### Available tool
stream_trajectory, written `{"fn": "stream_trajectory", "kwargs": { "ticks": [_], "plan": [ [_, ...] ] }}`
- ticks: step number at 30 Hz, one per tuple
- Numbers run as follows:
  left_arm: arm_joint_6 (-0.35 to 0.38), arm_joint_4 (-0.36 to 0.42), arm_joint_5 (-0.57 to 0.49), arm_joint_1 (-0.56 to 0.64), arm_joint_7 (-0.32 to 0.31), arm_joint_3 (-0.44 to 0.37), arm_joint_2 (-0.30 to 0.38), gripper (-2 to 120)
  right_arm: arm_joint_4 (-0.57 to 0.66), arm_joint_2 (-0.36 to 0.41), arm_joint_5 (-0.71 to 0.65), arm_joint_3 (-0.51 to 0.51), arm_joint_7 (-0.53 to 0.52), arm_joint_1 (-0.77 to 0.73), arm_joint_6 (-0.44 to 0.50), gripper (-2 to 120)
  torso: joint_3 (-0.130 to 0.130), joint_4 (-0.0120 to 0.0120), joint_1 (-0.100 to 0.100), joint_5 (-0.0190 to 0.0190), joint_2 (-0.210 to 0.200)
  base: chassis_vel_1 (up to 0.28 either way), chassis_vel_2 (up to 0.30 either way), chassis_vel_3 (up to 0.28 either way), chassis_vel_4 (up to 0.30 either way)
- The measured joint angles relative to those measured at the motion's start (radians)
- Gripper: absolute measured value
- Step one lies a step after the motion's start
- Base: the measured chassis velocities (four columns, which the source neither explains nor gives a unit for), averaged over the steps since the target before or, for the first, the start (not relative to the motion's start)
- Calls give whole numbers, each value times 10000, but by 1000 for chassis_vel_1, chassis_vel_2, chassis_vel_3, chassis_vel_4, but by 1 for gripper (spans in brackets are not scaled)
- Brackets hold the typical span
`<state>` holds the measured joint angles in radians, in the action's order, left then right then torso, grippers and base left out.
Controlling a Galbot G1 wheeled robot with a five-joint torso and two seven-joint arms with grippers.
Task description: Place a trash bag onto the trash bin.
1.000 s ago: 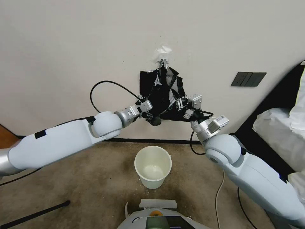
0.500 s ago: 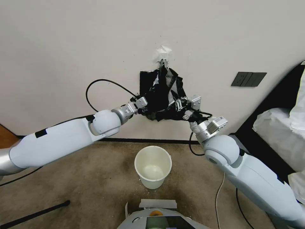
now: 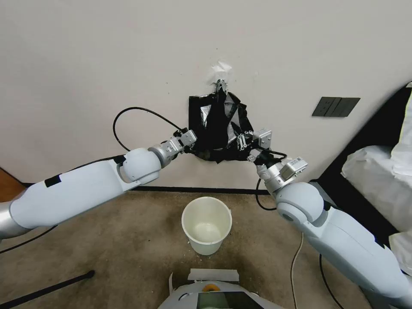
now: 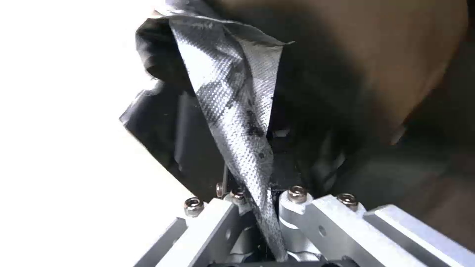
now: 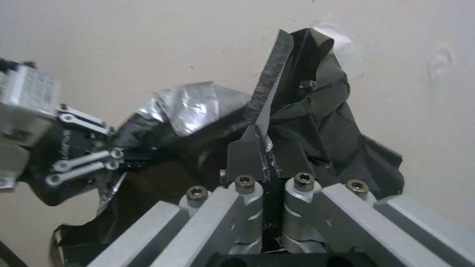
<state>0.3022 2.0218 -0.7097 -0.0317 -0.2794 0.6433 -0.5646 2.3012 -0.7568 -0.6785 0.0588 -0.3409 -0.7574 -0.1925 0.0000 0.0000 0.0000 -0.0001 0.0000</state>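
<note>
Trash bag (image 3: 221, 128), a thin, crinkly, glossy black plastic one with silvery creases, hangs from a small metal hook (image 3: 220, 84) on the cream wall (image 3: 107, 64), high above the small round cream-white plastic trash bin (image 3: 206, 224) that stands empty on the brown carpet floor (image 3: 107, 240). Behind the bag, against the wall, lies a flat black pack (image 3: 196, 107). The left gripper (image 3: 194, 144) is clenched on a twisted fold at the bag's lower left edge; the left wrist view shows film running down between its jaws. The right gripper (image 3: 242, 140) pinches the bag's lower right edge, a strip of plastic squeezed between its pads. The film looks very light, limp and slippery, likely to tear if tugged against the hook. Edge grips near the mouth seem best for spreading it, though which edge is the opening is hard to tell.
</note>
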Motion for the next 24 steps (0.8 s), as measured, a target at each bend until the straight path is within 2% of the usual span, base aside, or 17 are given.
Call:
{"fn": "stream_trajectory", "kwargs": {
  "ticks": [1,2,5,6,7,10,13,19,24],
  "plan": [
    [-360,146,-499,605,-188,-554,76,0,15,-49,-114,90,-119,-188,-24,0,0,0,0,-1,0,0,0,0,0],
    [-360,146,-499,605,-188,-554,76,0,15,-49,-114,90,-119,-188,-24,0,0,0,0,-1,0,0,0,0,0],
    [-1070,563,-1272,2219,-395,-1815,337,0,138,-104,-349,339,-360,-774,-69,0,0,1,0,-3,-1,0,0,0,0],
    [-1258,709,-1398,2694,-446,-2204,415,0,230,-105,-421,424,-396,-1014,-85,0,0,2,0,-2,0,0,0,0,0],
    [-1258,709,-1398,2694,-446,-2204,415,0,230,-105,-421,424,-396,-1014,-85,0,0,2,0,-2,0,0,0,0,0],
    [-1562,1255,-1582,4221,-490,-3444,606,0,627,-138,-506,673,-481,-1843,-109,0,-1,0,-1,-1,0,0,0,0,0],
    [-1647,1581,-1567,4861,-505,-3847,730,0,935,-205,-496,823,-509,-2338,-112,0,-1,2,-1,0,0,0,0,0,0],
    [-1684,1936,-1537,5095,-595,-4027,769,0,1346,-258,-413,1056,-545,-2938,-97,0,-1,-3,-1,1,0,0,0,0,0],
    [-1680,2353,-1527,5561,-606,-4397,1075,0,1881,-197,-535,1504,-577,-3602,-94,0,-1,2,-2,2,0,0,0,0,0]
  ]
}}
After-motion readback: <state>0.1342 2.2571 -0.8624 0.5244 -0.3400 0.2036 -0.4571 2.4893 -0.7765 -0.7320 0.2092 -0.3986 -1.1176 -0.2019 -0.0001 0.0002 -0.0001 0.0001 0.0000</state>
